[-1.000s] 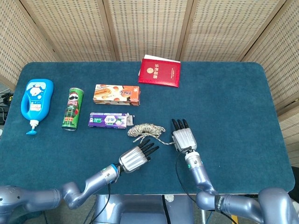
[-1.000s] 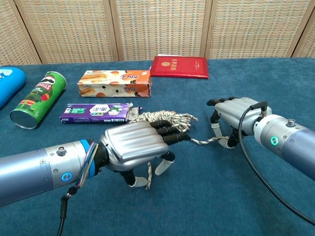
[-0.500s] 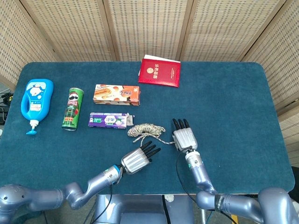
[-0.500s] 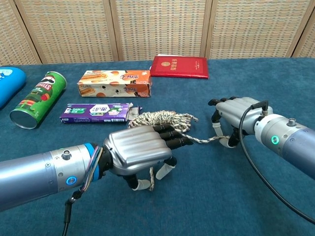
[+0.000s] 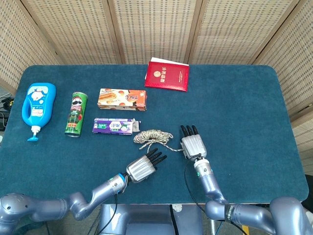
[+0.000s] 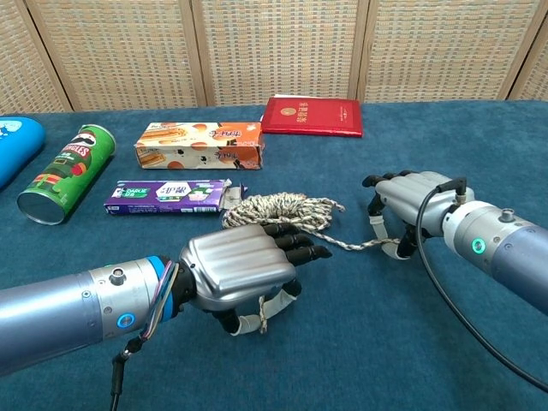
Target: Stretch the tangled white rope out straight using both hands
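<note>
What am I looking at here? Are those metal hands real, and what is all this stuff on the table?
Yes, they belong to a two-armed robot steered by a person. One picture looks down from its head, the other forward from its chest. The left hand and right hand each seem to hold an end of a rope, still mostly bundled on the blue table. Behind it lie a purple packet, an orange box, a green can, a blue bottle and a red booklet.
</note>
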`<state>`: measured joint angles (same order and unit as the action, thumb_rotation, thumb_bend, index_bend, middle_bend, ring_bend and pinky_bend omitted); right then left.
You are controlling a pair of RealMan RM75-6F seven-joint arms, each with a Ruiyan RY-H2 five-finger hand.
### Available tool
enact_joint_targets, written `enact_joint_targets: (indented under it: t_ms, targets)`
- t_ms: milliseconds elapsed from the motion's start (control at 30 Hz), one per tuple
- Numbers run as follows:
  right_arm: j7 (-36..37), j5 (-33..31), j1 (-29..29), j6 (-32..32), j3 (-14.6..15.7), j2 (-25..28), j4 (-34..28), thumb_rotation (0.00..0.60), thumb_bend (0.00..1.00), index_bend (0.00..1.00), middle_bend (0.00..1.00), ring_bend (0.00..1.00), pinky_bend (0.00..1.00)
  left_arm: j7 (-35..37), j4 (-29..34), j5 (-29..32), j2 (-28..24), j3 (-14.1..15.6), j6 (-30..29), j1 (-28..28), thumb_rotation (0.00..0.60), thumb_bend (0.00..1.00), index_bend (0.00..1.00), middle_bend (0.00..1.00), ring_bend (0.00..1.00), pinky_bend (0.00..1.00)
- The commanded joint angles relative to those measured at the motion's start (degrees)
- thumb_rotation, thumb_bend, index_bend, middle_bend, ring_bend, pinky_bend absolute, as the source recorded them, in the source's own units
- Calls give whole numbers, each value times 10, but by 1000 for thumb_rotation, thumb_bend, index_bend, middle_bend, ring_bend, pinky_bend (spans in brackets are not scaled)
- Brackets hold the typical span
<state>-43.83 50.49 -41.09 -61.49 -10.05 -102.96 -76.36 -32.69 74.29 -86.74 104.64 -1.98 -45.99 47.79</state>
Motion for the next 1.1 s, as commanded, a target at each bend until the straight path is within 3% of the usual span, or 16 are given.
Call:
enact_joint_targets:
  t_ms: [33, 633, 900, 1100]
  targets:
    - [1, 0, 0, 0, 0, 0, 0, 600, 393, 674, 33, 0, 0, 2, 0, 0, -1, 2, -3, 0, 600, 324, 598, 0, 0, 0]
    - [-2, -4, -1, 1, 2, -3, 3, 600, 392, 675, 41, 0, 0, 10, -2, 5, -2, 8, -13, 4, 600, 444, 631, 0, 0, 0]
    - [0, -1, 0, -1, 3, -2, 2, 600, 393, 676, 43, 0, 0, 11, -1, 9, -3, 10, -18, 3, 600, 465, 698, 0, 0, 0]
    - [6, 10, 1, -8, 1, 3, -2, 600, 393, 678, 50, 0, 0, 26, 31, 5, -46, 9, -47, -9, 600, 475, 731, 0, 0, 0]
